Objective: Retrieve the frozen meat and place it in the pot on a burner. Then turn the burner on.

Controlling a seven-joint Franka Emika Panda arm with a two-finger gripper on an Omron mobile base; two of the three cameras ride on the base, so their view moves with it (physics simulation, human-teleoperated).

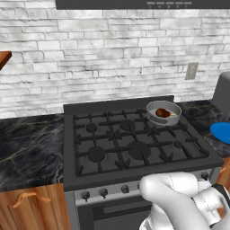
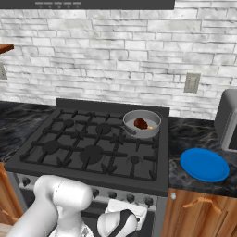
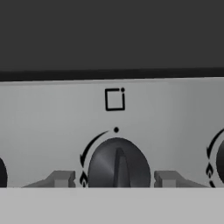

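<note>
The grey pot [image 1: 170, 120] [image 2: 144, 133] stands on the stove's back right burner. The frozen meat [image 1: 162, 113] [image 2: 140, 123], a small dark red-brown lump, lies inside it. Down at the stove's front panel, my gripper [image 3: 113, 179] straddles a dark round knob [image 3: 118, 164]. One fingertip [image 3: 61, 178] sits left of the knob and the other right of it, each with a slim gap, so the gripper is open and holds nothing. The knob's ridge points almost straight up, towards the dot above it. A square burner mark [image 3: 114, 99] is printed above the knob.
A flat blue plate [image 1: 222, 131] [image 2: 204, 164] lies on the black counter right of the stove, beside a grey appliance [image 2: 229, 120]. More knobs [image 1: 103, 192] [image 2: 148, 201] line the front panel. Wooden cabinets [image 1: 31, 209] flank the oven.
</note>
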